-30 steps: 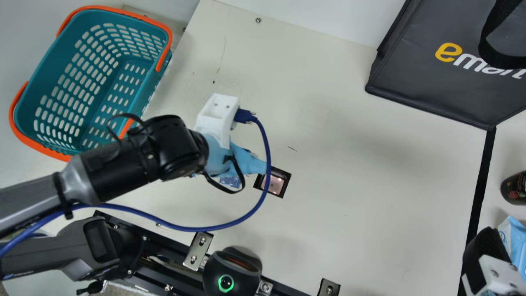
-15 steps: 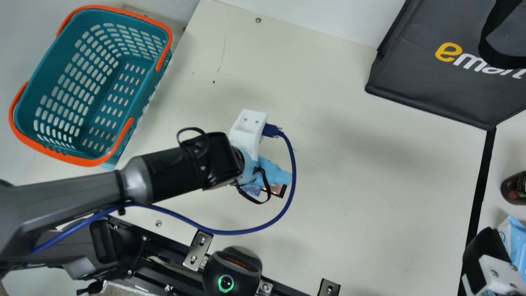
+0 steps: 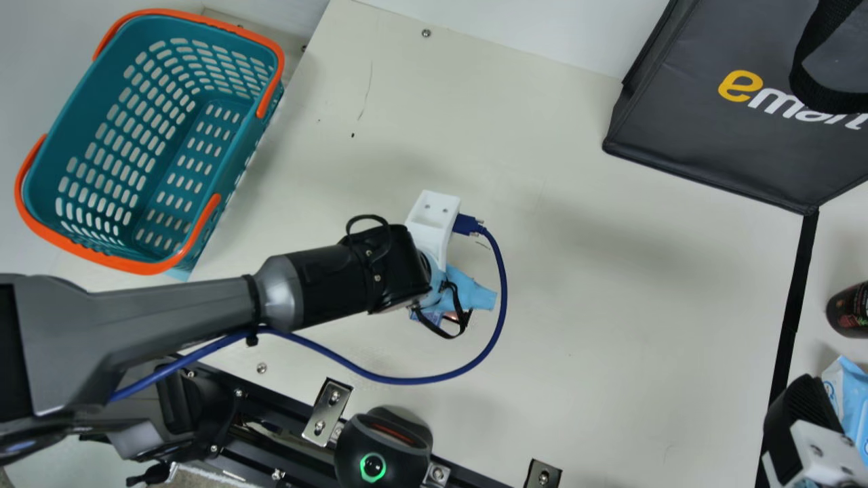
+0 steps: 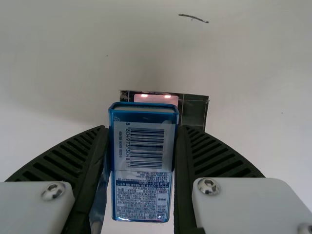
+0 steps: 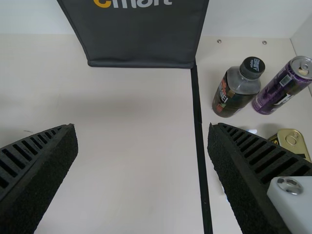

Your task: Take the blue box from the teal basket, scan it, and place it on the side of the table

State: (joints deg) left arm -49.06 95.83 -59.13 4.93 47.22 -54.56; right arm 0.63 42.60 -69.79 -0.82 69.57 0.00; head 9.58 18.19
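Item: blue barcoded box (image 4: 141,165), pinched in the left claw (image 4: 142,128), lengthwise along its grip, scanner window (image 4: 156,99) just beyond its tips.

So there's a big dark gray shopping bag (image 3: 685,149) with a black strap (image 3: 807,74) up at the far edge of the tabletop (image 3: 610,339), with yellow and white lettering on it. A strip of black tape (image 5: 199,126) runs from right by the bag's near corner across the surface. Past the tape you've got a black-capped bottle (image 5: 237,87) of something dark, and a purple drinks can (image 5: 282,87) just beside it. Near those is a gold ring-pull tin (image 5: 293,140), partly cut off, plus a light blue packet (image 3: 849,400) at the main view's edge. Oh, and there's a short dark mark (image 4: 193,18) on the pale surface, kinda like a pen scribble.
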